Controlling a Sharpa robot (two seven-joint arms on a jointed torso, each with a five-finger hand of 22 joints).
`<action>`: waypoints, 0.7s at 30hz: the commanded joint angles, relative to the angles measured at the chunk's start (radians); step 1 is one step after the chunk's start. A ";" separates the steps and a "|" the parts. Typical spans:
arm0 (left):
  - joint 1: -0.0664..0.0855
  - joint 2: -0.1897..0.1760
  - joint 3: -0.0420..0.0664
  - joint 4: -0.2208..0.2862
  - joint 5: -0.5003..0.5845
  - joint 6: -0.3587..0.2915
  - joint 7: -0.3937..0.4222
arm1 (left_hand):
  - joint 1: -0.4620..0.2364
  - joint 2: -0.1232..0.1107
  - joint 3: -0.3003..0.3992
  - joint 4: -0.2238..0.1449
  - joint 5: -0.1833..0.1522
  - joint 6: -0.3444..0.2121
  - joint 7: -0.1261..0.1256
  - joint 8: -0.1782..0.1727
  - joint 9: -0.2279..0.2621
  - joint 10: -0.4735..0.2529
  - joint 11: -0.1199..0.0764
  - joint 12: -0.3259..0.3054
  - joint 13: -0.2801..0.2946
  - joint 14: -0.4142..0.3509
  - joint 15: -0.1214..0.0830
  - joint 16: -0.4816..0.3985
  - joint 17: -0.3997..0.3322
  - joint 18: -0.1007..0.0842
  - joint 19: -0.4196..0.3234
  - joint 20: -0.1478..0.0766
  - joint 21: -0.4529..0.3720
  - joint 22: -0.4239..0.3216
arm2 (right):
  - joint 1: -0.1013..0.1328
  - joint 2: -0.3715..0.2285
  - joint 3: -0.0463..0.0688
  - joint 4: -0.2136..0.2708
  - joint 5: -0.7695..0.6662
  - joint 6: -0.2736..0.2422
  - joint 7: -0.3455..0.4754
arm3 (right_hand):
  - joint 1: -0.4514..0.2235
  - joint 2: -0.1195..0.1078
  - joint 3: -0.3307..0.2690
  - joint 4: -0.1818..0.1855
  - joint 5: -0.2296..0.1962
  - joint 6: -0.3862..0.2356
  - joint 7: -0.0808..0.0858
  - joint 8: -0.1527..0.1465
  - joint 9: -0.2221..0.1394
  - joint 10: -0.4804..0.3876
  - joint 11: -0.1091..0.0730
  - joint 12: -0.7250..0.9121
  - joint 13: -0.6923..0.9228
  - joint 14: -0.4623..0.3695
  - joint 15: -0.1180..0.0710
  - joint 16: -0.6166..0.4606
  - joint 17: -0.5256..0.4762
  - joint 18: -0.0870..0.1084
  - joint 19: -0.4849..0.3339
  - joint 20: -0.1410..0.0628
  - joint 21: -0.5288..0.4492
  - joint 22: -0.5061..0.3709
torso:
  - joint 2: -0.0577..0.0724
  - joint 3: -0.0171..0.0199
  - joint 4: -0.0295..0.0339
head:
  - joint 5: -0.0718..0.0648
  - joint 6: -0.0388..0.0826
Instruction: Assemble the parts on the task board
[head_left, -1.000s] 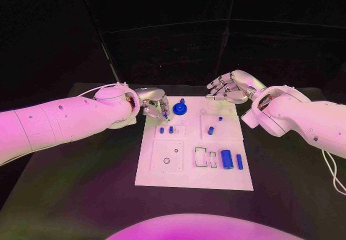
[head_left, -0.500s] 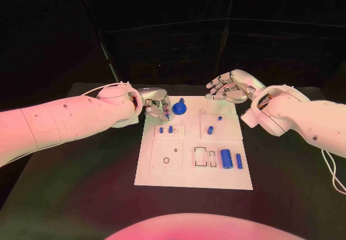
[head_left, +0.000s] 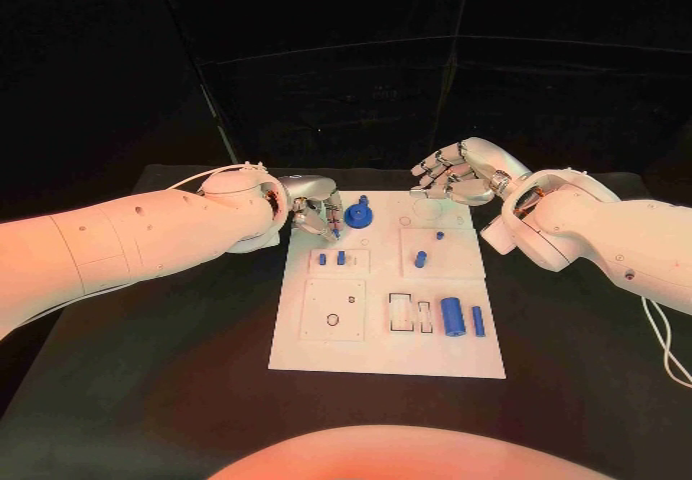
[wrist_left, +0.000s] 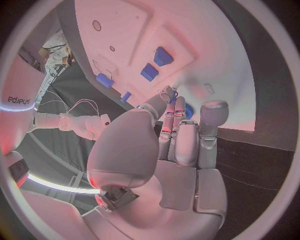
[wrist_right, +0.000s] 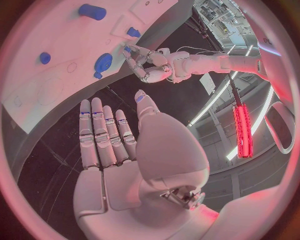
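The task board (head_left: 389, 300) lay in the middle of the black table (head_left: 173, 340), its long side running from near to far. The left hand (head_left: 310, 214) hung over the board's far left corner, its fingers drawn together around a small blue part (head_left: 335, 229) pinched at their tips; in the left wrist view the same fingertips (wrist_left: 169, 95) closed on a bit of blue just above the white plate. Just to the right of that hand stood a larger round blue part (head_left: 359, 216) on the board's far edge. The right hand (head_left: 459, 172) hovered beyond the board's far right corner, holding nothing, its fingers apart and loosely curved; the right wrist view showed its palm flat and fingers (wrist_right: 103, 135) stretched side by side. On the board, two short blue pegs (head_left: 332, 259) stood in the left middle panel, two more blue pegs (head_left: 421, 260) in the right middle panel, and a thick blue cylinder (head_left: 453, 318) with a slimmer blue pin (head_left: 477, 322) beside it lay near the right near edge.
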 joint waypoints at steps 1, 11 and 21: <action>0.001 0.004 0.000 -0.004 0.003 0.021 -0.007 | -0.010 0.000 0.008 0.000 -0.001 0.009 0.001 -0.003 0.000 0.008 0.002 -0.007 -0.002 0.016 -0.008 -0.004 -0.001 -0.006 0.007 0.000 0.003 -0.002 | 0.002 0.001 0.001 0.002 0.003 -0.004 0.012 | -0.001 0.011 0.002 -0.006 0.006 -0.005 0.067 0.007 -0.001 -0.004 -0.001 0.007 -0.001 0.000 0.004 -0.005 -0.001 0.003 0.003 0.007 -0.005 -0.001 | 0.000 0.0000 0.0003 | 0.000 -0.001; -0.002 0.014 -0.001 -0.012 0.003 0.041 -0.008 | -0.010 0.000 0.009 -0.001 -0.001 0.008 0.001 -0.004 -0.001 0.008 0.002 -0.008 -0.002 0.016 -0.008 -0.004 -0.002 -0.006 0.006 0.000 0.002 -0.002 | 0.002 0.002 0.001 0.002 0.003 -0.003 0.012 | -0.001 0.011 0.002 -0.006 0.006 -0.005 0.067 0.007 -0.001 -0.004 -0.001 0.007 -0.001 0.000 0.004 -0.005 -0.001 0.003 0.003 0.007 -0.005 -0.001 | 0.000 -0.0002 0.0007 | 0.000 -0.004; -0.003 0.015 -0.001 -0.011 0.003 0.056 -0.011 | -0.010 0.000 0.010 -0.001 -0.001 0.008 0.001 -0.004 -0.001 0.008 0.002 -0.009 -0.002 0.016 -0.008 -0.005 -0.003 -0.006 0.006 0.000 0.002 -0.002 | 0.002 0.000 0.001 0.004 0.003 -0.004 0.012 | -0.001 0.011 0.002 -0.006 0.006 -0.005 0.067 0.007 -0.001 -0.004 -0.001 0.007 -0.001 0.000 0.004 -0.005 -0.001 0.003 0.003 0.007 -0.005 -0.001 | 0.001 -0.0001 0.0012 | -0.001 -0.006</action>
